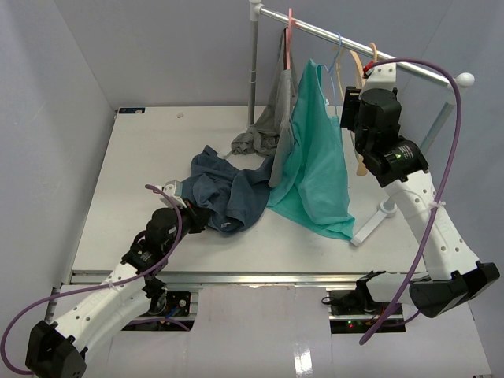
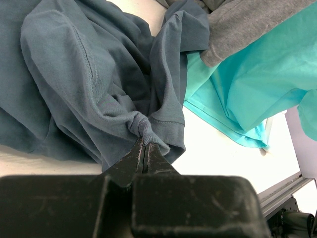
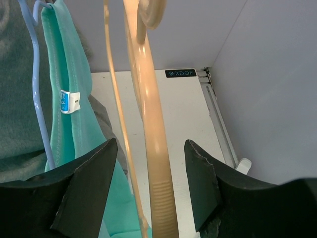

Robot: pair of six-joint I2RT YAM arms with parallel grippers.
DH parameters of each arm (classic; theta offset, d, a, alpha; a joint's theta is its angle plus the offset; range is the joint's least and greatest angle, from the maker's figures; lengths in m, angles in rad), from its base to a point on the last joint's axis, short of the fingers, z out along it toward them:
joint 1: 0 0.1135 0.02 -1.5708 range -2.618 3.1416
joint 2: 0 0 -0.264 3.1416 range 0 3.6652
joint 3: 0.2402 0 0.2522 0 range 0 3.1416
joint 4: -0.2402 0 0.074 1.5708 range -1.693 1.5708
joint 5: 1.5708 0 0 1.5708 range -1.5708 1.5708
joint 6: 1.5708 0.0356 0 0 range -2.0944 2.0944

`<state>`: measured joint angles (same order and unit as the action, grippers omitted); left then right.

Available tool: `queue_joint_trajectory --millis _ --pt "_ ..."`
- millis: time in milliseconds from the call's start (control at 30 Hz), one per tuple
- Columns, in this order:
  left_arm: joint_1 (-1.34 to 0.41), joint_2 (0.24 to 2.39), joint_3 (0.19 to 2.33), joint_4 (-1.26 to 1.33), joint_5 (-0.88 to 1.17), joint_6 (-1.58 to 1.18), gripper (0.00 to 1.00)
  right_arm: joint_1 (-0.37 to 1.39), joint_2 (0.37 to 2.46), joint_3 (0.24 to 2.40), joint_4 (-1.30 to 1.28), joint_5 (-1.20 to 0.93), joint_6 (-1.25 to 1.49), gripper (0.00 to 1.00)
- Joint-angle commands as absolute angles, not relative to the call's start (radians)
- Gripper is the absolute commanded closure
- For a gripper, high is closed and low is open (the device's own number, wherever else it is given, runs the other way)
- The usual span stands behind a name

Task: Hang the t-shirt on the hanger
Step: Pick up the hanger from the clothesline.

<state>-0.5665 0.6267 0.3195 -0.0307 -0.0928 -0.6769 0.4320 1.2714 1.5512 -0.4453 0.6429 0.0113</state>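
Observation:
The slate-blue t-shirt (image 1: 224,189) lies crumpled on the table left of the rack. My left gripper (image 1: 197,214) is shut on a bunched fold of the t-shirt's edge; in the left wrist view the jaws (image 2: 144,145) pinch the cloth (image 2: 99,84) tightly. The tan hanger (image 1: 360,75) hangs on the rail at the rack's right end. My right gripper (image 1: 350,106) is open and raised at the hanger. In the right wrist view the hanger's broad shoulder (image 3: 154,144) runs between the spread fingers (image 3: 99,171) of my right gripper (image 3: 151,171), touching neither.
A bright teal garment (image 1: 315,157) on a thin blue hanger and a grey garment (image 1: 272,118) on a pink hanger (image 1: 290,31) hang from the rail (image 1: 354,43), draping onto the table. The rack's white foot (image 1: 374,220) rests on the table at the right.

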Motion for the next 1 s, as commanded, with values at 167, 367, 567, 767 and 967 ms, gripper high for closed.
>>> queue_joint_trajectory --millis 167,367,567,767,967 --pt "-0.576 0.606 0.342 -0.040 -0.104 -0.669 1.00 0.412 1.281 1.630 -0.381 0.606 -0.040 0.47" --pt "-0.577 0.606 0.345 -0.042 -0.105 -0.670 1.00 0.409 1.293 1.659 -0.378 0.543 -0.039 0.49" --pt "-0.580 0.600 0.344 -0.045 -0.109 -0.670 1.00 0.390 1.307 1.654 -0.379 0.517 -0.025 0.52" --pt "-0.581 0.597 0.344 -0.047 -0.114 -0.669 1.00 0.375 1.329 1.667 -0.379 0.507 -0.017 0.57" --pt "-0.581 0.599 0.345 -0.048 -0.116 -0.669 1.00 0.373 1.345 1.698 -0.379 0.541 -0.016 0.75"
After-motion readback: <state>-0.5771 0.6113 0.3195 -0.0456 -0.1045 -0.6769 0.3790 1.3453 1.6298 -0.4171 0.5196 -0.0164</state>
